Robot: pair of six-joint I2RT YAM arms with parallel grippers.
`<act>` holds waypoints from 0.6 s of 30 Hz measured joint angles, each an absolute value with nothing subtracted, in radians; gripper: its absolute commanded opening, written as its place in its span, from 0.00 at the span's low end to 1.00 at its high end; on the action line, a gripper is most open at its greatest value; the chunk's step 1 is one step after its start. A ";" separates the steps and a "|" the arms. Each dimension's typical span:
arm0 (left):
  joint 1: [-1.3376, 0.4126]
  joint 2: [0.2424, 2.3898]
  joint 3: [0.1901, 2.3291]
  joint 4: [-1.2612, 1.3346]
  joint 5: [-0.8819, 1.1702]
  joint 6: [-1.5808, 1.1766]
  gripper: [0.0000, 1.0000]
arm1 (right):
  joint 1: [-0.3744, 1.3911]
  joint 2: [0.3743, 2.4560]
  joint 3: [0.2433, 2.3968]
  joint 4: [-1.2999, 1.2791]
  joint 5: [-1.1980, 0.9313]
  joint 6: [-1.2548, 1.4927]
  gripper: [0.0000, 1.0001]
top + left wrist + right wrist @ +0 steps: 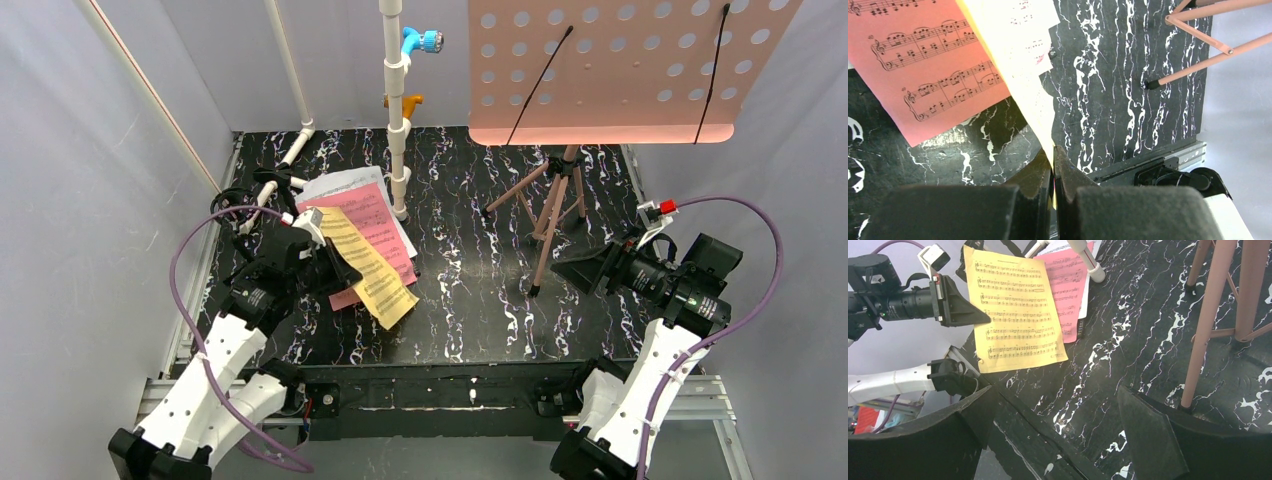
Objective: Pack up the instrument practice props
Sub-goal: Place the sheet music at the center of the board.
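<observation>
The left gripper [1053,152] pinches an edge of the yellow page [1023,60] — the right gripper [1055,390], jaws wide apart, sits beside a leg of the pink music stand [1205,325].

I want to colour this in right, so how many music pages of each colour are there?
yellow page: 1
pink page: 1
white page: at least 1, mostly hidden under the pink one
Total: at least 3 pages
</observation>
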State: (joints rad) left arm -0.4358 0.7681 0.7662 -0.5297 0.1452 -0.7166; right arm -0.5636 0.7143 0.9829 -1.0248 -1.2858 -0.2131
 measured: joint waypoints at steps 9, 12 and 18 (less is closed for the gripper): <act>-0.336 0.942 0.871 -0.522 0.232 -0.588 0.00 | -0.564 0.715 0.983 -1.025 -1.286 -0.213 0.98; -0.321 1.023 0.941 -0.522 0.247 -0.529 0.00 | -0.564 0.715 0.982 -1.024 -1.286 -0.213 0.98; -0.257 1.211 1.051 -0.519 0.259 -0.444 0.00 | -0.564 0.715 0.982 -1.024 -1.286 -0.213 0.98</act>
State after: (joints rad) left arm -0.2573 1.2110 1.0512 -0.5190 0.2592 -0.4438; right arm -0.5636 0.7151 0.9825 -1.0237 -1.2858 -0.2134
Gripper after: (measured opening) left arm 0.008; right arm 0.983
